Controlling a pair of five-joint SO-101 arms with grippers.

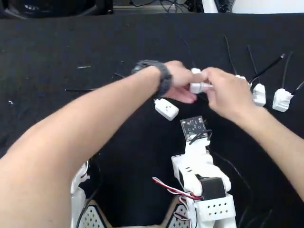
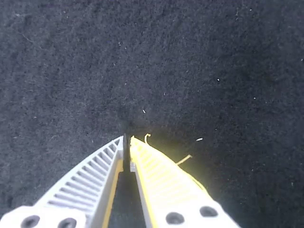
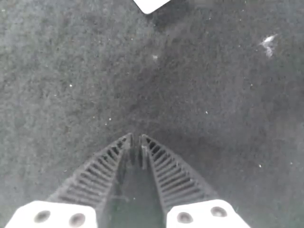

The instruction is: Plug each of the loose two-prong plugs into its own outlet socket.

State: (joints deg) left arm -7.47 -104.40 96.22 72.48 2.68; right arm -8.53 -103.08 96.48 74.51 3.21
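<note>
A person's two hands (image 1: 209,88) meet over the middle of the black table and hold white plug pieces (image 1: 197,81) between them. A white outlet block (image 1: 166,109) lies just in front of the hands; its corner (image 3: 149,4) appears in the right wrist view. Three more white plugs (image 1: 259,94) (image 1: 282,99) with black cords lie at the right. My right gripper (image 3: 135,140) is shut with nothing in it, low over the black cloth near that block. My left gripper (image 2: 127,142) is shut on nothing over bare cloth.
The right arm (image 1: 202,166) stands at the front centre, its wrist board (image 1: 194,126) pointing toward the outlet block. A person's forearm (image 1: 71,142) crosses the left half of the table and covers most of the left arm (image 1: 78,190). Black cords (image 1: 230,57) run toward the back.
</note>
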